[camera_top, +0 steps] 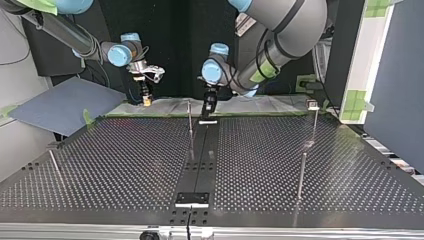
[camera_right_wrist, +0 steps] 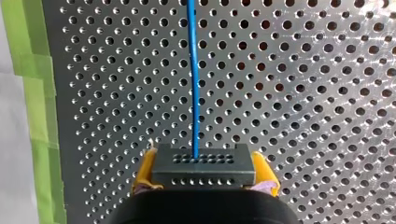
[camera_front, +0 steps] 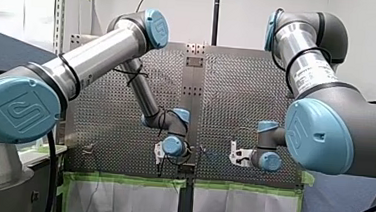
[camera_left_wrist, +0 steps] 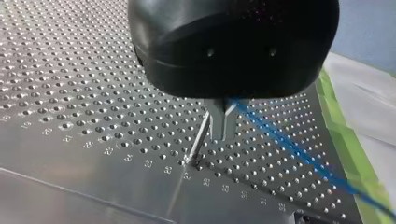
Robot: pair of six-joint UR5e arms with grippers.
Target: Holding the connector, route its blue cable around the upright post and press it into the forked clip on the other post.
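Blue cable (camera_right_wrist: 192,79) leaves the top face of the dark connector (camera_right_wrist: 203,161) and runs straight ahead of our right gripper (camera_right_wrist: 204,171) over the perforated table (camera_right_wrist: 303,93). That line is the cable's long axis, and the coming move turns on it. Our right gripper is closed on the connector, its yellow pads (camera_right_wrist: 145,170) clamped against the block's two sides. Further along the cable, our left gripper (camera_left_wrist: 222,135) has its metal fingers (camera_left_wrist: 215,122) almost together. The cable comes out from them and runs off to one side, so we judge it pinched there, though the contact is hidden under the black body. The thin upright post (camera_left_wrist: 198,137) stands just beside those fingers, on the side away from the cable and apart from it, so we judge the wrap not yet made. In the top view the left gripper hangs just beside that post near the table's middle. The right gripper sits well apart from it at the view's left, by the table's far edge. The post with a small head at that view's right, which we take for the clip post (camera_top: 314,122), lies beyond the left arm. That makes the left arm the nearer to both posts. The connector end would have to swing across past the upright post for the cable to bend round it.
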